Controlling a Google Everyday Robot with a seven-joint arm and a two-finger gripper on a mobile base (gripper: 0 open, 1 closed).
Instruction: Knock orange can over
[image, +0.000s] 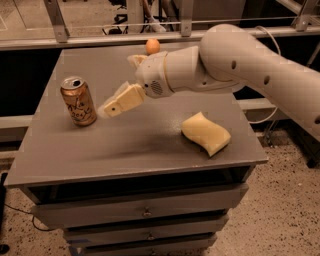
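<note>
The orange can (79, 101) stands upright on the left part of the grey table top (135, 145), its silver pull-tab top showing. My gripper (111, 107) reaches in from the right, low over the table, with its cream-coloured tips just right of the can and a small gap between them and the can's side. The white arm stretches back to the upper right.
A wavy yellow sponge (206, 133) lies on the right side of the table. A small orange ball (152, 46) sits at the table's far edge. Drawers (145, 212) run below the front edge. A rail and glass stand behind.
</note>
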